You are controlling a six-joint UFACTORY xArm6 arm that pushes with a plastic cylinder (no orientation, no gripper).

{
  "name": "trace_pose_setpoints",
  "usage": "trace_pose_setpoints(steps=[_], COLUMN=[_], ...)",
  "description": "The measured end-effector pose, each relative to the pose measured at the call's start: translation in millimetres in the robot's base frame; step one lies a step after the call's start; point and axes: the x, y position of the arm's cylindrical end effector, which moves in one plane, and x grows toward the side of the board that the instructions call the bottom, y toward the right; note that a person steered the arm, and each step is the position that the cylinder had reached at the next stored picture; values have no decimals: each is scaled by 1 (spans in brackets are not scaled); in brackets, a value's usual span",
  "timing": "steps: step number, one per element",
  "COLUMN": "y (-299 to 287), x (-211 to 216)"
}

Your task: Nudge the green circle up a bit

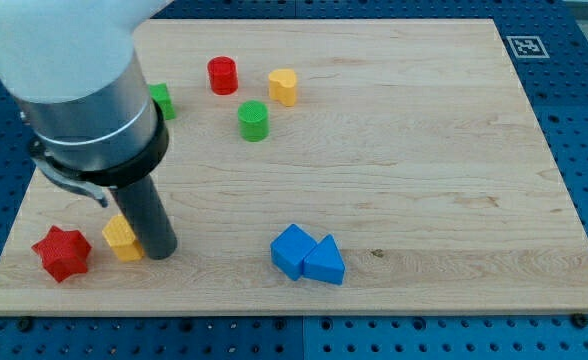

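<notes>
My tip (160, 254) sits low on the view's left, touching the yellow block (122, 238), with the red star (61, 253) just past that; it is only a bare rod, so it holds nothing. The green circle (253, 120) is well apart, near the view's top, a small round ridged block standing just below the red round block (222, 75) and the yellow one (283, 87). I think I should slide over to just under it, then push up gently; a hard push could bump those two.
</notes>
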Motion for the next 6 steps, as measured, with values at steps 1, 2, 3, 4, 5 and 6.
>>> trace_pose_setpoints(steps=[1,2,3,4,5,6], y=[-11,-19,-19,5,29,50], x=[0,0,0,-16,-65,-123])
